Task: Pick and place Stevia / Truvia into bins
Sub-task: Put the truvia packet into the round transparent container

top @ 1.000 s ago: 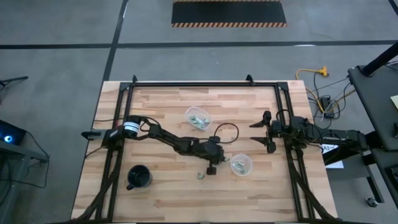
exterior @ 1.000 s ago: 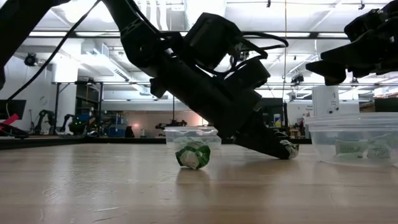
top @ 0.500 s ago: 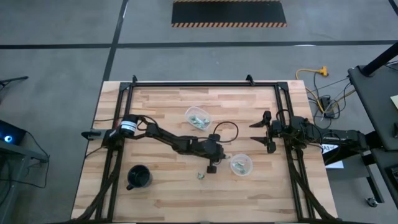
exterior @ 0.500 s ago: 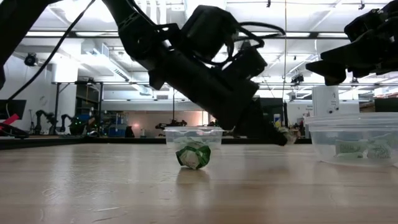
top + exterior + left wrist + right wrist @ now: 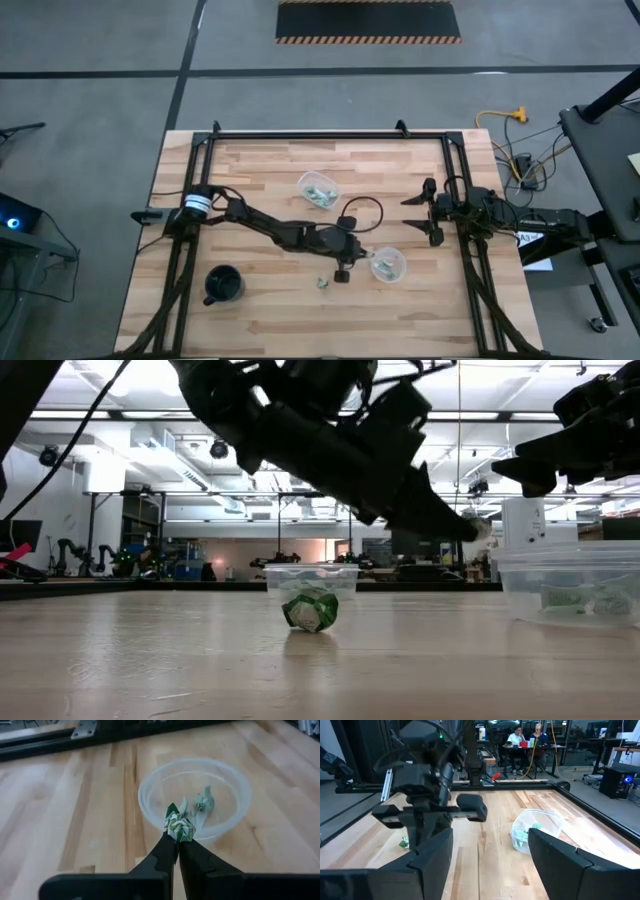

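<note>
My left gripper (image 5: 176,842) is shut on a crumpled green-and-white Stevia packet (image 5: 178,826), held above the table just left of the nearer clear bin (image 5: 387,265). That bin (image 5: 195,800) has a few packets lying on its bottom. A second clear bin (image 5: 318,190), farther back, also holds packets. One loose crumpled packet (image 5: 310,608) rests on the wood near the front (image 5: 323,283). My right gripper (image 5: 425,210) waits open over the table's right side, with nothing between its fingers (image 5: 435,852). My left gripper pinches the packet's near end (image 5: 176,834) between its two fingertips (image 5: 462,528), at their free ends only. The fingers slant down from the table's left. The packet sticks out past the tips, lifted clear of the table.
A black mug (image 5: 222,285) stands at the front left. Black frame rails (image 5: 330,135) run along the table's far, left and right sides. Bare wood lies between the two bins and along the front edge.
My left gripper, shut on the packet, has risen from the tabletop and gone slightly toward the nearer bin on the right. The packet has been lifted clear of the wood. The loose packet and both bins have stayed in place.
</note>
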`<action>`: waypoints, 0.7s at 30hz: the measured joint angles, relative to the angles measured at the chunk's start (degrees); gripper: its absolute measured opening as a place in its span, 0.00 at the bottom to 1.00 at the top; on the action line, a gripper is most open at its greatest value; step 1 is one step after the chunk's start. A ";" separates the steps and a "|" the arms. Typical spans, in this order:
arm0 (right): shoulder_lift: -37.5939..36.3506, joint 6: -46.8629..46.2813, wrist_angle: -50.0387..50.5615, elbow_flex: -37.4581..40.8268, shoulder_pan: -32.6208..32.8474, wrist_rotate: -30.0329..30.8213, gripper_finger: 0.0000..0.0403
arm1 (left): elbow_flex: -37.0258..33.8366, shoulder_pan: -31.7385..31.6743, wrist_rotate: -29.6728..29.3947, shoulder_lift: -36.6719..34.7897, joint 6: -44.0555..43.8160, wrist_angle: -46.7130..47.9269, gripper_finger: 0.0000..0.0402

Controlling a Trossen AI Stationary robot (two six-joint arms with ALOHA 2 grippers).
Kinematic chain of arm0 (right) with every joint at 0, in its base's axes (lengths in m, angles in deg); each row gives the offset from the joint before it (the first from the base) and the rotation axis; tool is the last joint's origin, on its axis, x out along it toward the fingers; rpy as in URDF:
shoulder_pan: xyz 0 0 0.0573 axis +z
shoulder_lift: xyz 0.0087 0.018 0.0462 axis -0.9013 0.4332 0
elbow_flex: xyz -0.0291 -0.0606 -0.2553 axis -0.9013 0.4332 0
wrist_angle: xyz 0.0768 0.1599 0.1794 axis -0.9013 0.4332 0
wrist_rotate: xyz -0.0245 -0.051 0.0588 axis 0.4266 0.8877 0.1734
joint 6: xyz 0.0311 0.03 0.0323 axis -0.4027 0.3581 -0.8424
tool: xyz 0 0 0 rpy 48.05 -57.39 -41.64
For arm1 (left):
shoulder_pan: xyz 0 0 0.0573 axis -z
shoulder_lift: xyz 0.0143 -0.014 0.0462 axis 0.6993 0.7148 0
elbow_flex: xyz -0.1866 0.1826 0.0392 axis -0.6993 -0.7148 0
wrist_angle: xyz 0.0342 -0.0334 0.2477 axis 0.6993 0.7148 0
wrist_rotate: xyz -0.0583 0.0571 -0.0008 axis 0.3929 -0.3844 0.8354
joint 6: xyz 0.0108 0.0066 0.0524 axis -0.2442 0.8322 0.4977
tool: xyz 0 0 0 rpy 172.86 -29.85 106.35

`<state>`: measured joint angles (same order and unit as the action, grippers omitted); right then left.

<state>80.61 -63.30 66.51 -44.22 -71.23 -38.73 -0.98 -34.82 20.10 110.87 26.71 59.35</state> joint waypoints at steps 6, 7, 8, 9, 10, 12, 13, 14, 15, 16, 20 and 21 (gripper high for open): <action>0.00 -0.02 0.00 0.00 -0.02 0.02 0.63 | 2.94 1.20 0.08 -0.16 0.94 -0.04 0.00; 0.00 -0.01 0.00 0.00 0.00 0.02 0.63 | 3.84 1.31 0.08 0.13 0.93 -0.21 0.00; 0.00 -0.02 0.00 0.00 -0.02 0.02 0.63 | 4.57 1.41 0.17 0.23 0.94 -0.45 0.00; 0.01 -0.02 0.00 0.00 0.01 0.02 0.63 | 4.94 1.51 0.24 0.24 0.93 -0.23 0.00; 0.02 -0.02 0.00 0.00 -0.02 0.02 0.64 | 5.15 1.57 0.30 0.24 0.93 -0.05 0.00; 0.00 -0.01 0.00 0.00 0.01 0.02 0.63 | 5.21 1.63 0.37 0.28 0.93 -0.01 0.00; 0.00 -0.01 0.01 0.00 0.01 0.02 0.63 | 5.21 1.66 0.37 0.35 0.91 -0.01 0.00; 0.00 -0.01 0.02 0.00 -0.02 0.03 0.63 | 5.19 1.70 0.39 0.39 0.90 0.01 0.00; 0.00 0.00 0.00 0.00 0.00 0.02 0.63 | 5.21 1.72 0.37 0.41 0.89 0.00 0.00; 0.00 -0.01 0.00 0.00 -0.01 0.02 0.62 | 5.30 1.72 0.37 0.41 0.91 -0.03 0.00; 0.00 -0.02 0.00 0.00 0.01 0.02 0.62 | 5.72 1.72 0.38 0.44 0.85 -0.45 0.00; 0.00 -0.01 0.01 0.00 -0.02 0.02 0.62 | 5.84 1.72 0.38 0.71 0.84 -0.51 0.00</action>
<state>80.61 -63.30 66.52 -44.22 -71.25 -38.71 4.85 -33.11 20.48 111.58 27.55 58.84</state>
